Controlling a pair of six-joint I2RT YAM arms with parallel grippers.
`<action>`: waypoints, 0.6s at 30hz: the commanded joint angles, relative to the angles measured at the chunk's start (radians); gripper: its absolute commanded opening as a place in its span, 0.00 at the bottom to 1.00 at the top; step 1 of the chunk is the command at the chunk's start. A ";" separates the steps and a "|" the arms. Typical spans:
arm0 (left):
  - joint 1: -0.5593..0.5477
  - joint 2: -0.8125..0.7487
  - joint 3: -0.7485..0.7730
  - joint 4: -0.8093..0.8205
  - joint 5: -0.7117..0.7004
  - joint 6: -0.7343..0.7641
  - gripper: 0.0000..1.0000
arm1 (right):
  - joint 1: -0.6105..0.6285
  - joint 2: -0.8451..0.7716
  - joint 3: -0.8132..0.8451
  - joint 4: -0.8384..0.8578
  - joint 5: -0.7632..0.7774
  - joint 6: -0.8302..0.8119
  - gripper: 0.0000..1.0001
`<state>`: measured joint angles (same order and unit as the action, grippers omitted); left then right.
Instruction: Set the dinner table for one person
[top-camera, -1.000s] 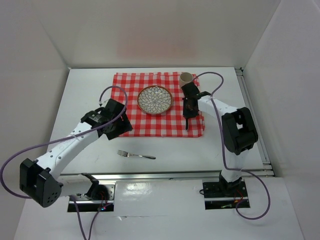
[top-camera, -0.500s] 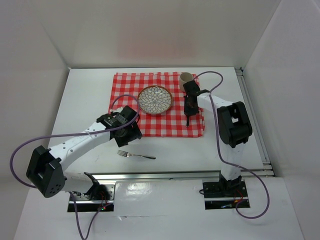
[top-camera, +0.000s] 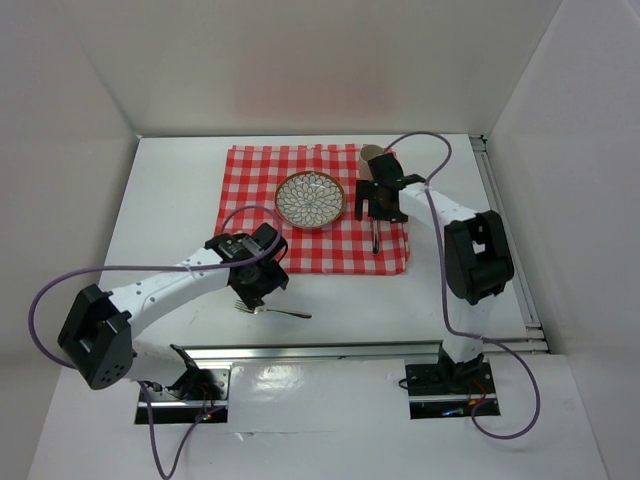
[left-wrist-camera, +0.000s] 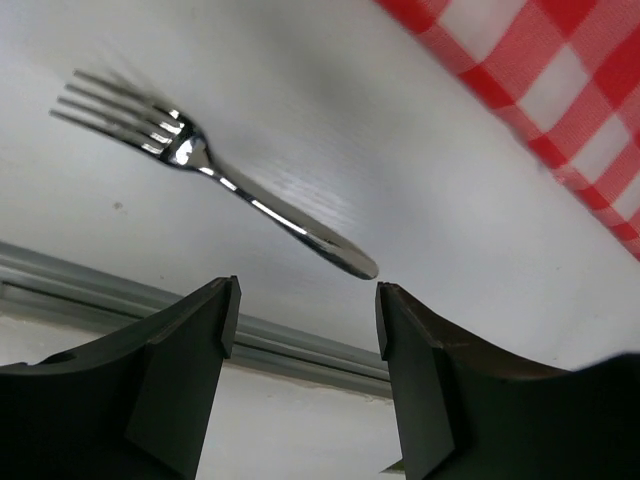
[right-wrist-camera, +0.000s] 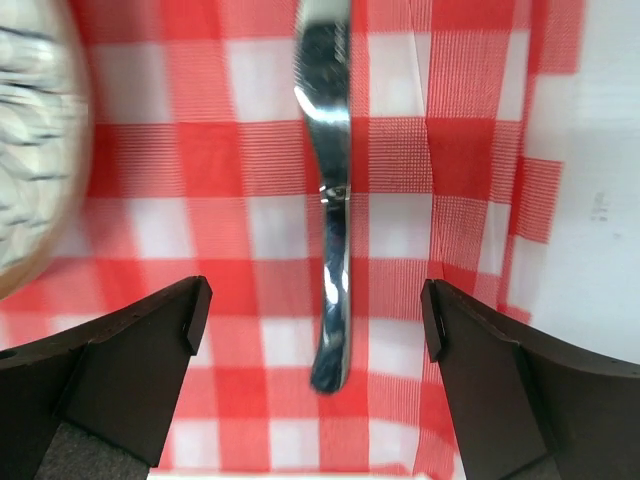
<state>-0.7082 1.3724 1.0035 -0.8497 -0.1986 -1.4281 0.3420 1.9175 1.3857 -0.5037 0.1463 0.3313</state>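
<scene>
Cup (top-camera: 371, 152) in top view alone

Mirror-bright polished metal fork (left-wrist-camera: 225, 183), smooth matt white tabletop (left-wrist-camera: 420, 170), woven red-and-white checked cloth (right-wrist-camera: 200, 160), glossy metal utensil (right-wrist-camera: 332, 250), dull silver metal rail (left-wrist-camera: 300, 345)

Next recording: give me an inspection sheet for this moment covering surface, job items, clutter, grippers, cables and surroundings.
Surface: white table, with a checked cloth spread across its far middle.
Job items: plate on the cloth; cup at the cloth's far right corner, partly hidden by the right arm; silver utensil on the cloth right of the plate; fork on bare table near the front rail.
Clutter: nothing seen.
Grippers: left gripper open above the fork handle; right gripper open above the silver utensil.
Cables: purple cables loop off both arms, clear of the items.
Surroundings: plain white walls.
</scene>
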 joint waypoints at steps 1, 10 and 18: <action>-0.033 -0.042 -0.065 -0.037 0.031 -0.228 0.73 | 0.020 -0.173 0.012 -0.009 0.021 -0.008 1.00; -0.054 0.042 -0.008 -0.143 -0.053 -0.528 0.73 | 0.061 -0.366 -0.042 -0.079 -0.007 -0.017 1.00; -0.076 0.126 -0.019 -0.157 -0.071 -0.684 0.74 | 0.074 -0.454 -0.076 -0.108 -0.092 -0.006 1.00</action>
<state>-0.7757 1.4845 0.9737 -0.9573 -0.2394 -1.9461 0.4019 1.5196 1.3319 -0.5781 0.0948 0.3244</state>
